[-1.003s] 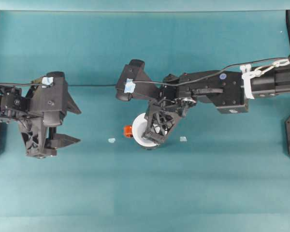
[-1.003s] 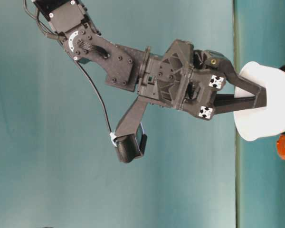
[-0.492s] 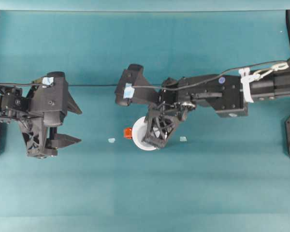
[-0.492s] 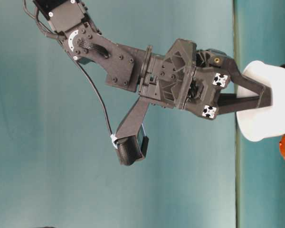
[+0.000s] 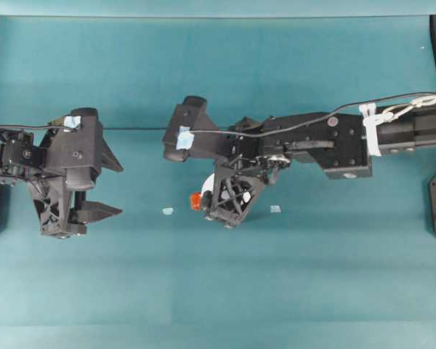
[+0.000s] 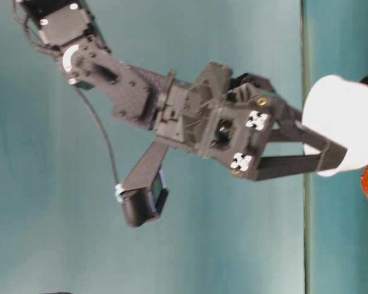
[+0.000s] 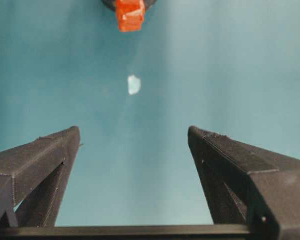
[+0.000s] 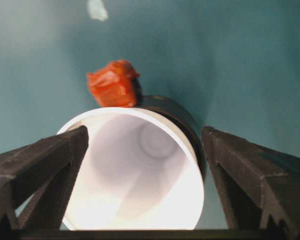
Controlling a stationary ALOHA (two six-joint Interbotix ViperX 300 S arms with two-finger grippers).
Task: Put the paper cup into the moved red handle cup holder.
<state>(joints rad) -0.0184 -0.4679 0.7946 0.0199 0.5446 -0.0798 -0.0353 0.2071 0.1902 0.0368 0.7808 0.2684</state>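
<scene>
While your right gripper (image 8: 140, 192) straddles the paper cup (image 8: 140, 170) without visibly pinching it, the cup sits in the red handle cup holder (image 8: 177, 117); the left gripper (image 7: 135, 150), spread wide, idles far left.

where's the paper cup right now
Near the table's middle in the overhead view, the cup sits between the right gripper's fingers, in or over the black holder, beside its red handle.

Even soft lighting, table-level view motion-blurred, wrist views soft-focused
</scene>
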